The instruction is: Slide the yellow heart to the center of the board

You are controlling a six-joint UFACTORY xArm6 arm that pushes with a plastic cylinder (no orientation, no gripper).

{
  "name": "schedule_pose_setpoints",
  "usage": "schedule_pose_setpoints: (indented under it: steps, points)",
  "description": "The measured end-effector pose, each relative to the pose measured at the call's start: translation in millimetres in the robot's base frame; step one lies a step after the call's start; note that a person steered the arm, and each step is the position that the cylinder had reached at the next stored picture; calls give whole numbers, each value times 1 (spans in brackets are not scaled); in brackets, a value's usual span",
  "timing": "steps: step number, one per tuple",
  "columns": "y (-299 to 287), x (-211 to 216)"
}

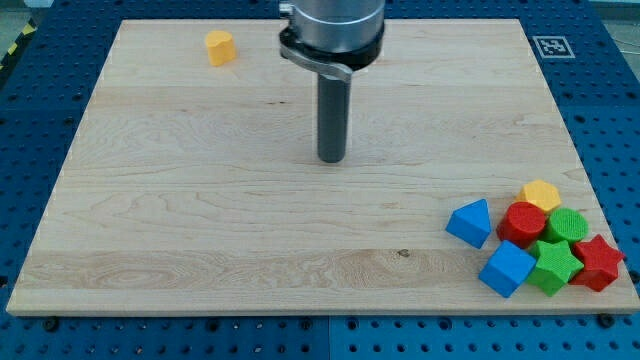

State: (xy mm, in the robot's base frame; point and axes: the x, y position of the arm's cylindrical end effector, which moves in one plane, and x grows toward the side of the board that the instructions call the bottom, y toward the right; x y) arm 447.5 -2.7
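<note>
A small yellow block (pixel 220 47), which looks like the heart, lies near the board's top left, alone. My tip (pixel 331 160) stands near the middle of the wooden board (pixel 200 220), well to the right of and below that block and not touching any block. A second yellow block (pixel 541 193), pentagon-like, sits at the top of a cluster at the view's bottom right.
The bottom-right cluster also holds a blue triangular block (pixel 471 222), a red cylinder (pixel 522 222), a green cylinder (pixel 568 226), a blue cube (pixel 507 268), a green star (pixel 554 264) and a red star (pixel 598 262). A printed marker (pixel 552 46) sits off the board's top right corner.
</note>
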Motion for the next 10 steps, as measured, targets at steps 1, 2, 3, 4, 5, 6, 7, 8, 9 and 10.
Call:
schedule_pose_setpoints:
  steps: [1, 2, 3, 4, 5, 6, 7, 8, 9, 10]
  points:
    - [-11, 0]
    - [-15, 0]
    - [-37, 0]
    - [-41, 0]
    - [-43, 0]
    - [-72, -6]
    - [-88, -11]
    - [-96, -12]
    - [-133, -21]
    - [-165, -41]
